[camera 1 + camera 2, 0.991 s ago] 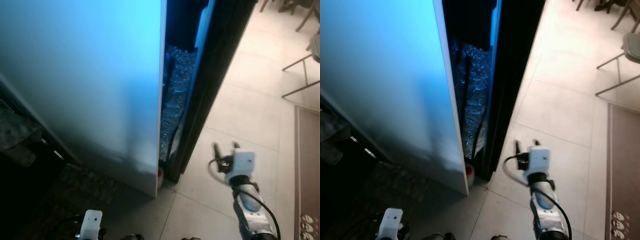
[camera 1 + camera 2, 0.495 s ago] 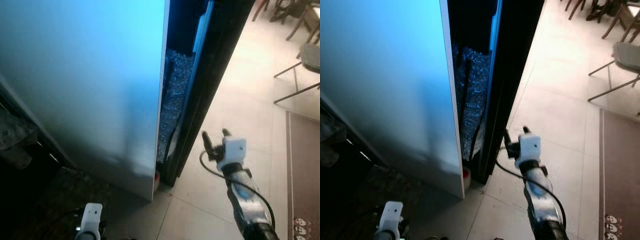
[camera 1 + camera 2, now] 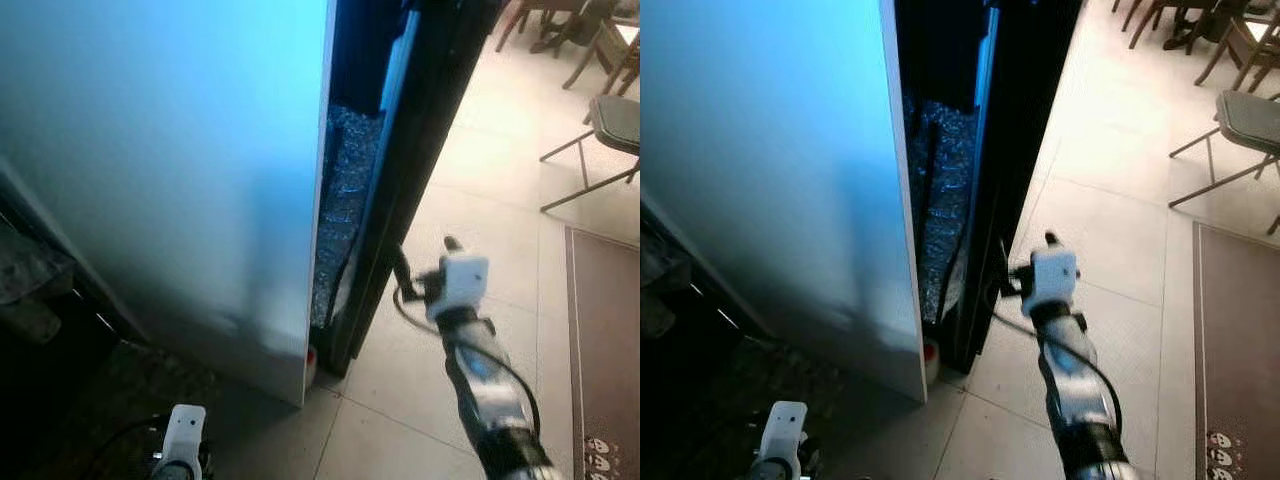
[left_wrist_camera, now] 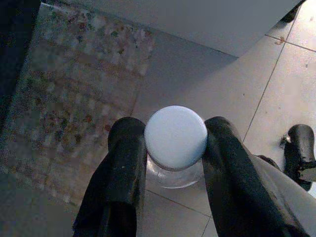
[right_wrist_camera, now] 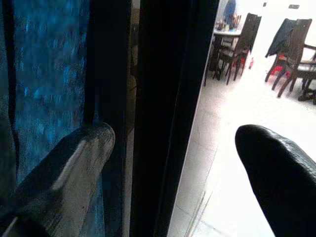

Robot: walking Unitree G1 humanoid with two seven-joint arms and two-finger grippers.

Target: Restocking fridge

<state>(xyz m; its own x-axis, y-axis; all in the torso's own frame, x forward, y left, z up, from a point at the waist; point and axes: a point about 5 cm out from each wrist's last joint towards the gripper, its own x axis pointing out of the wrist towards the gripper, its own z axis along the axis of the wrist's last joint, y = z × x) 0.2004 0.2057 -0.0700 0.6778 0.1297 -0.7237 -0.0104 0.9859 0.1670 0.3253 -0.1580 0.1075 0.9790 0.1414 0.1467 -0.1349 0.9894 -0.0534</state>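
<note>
My right gripper [image 3: 1025,268] is raised to the fridge door [image 3: 1025,120], fingers spread apart with nothing between them. In the right wrist view one finger [image 5: 64,168] sits on the inner side of the door's dark edge, the other [image 5: 279,173] on the room side, so the edge runs up between them. The door stands ajar and its long axis is vertical; the free edge lies directly ahead of the jaws, touching or very nearly so — I cannot tell which. My judgement: closing on that edge and pulling outward is what the next move calls for, and the right arm is plainly the nearer one.

My left gripper [image 4: 173,163] hangs low over the tiled floor [image 4: 291,64], clamped on a bottle [image 4: 175,140]: clear body, pale round cap facing the camera, held upright between the two fingers.

Fridge side panel [image 3: 170,170] pale blue-white, glossy. In the gap, a dark interior with something crinkled and speckled; too dim to name.
</note>
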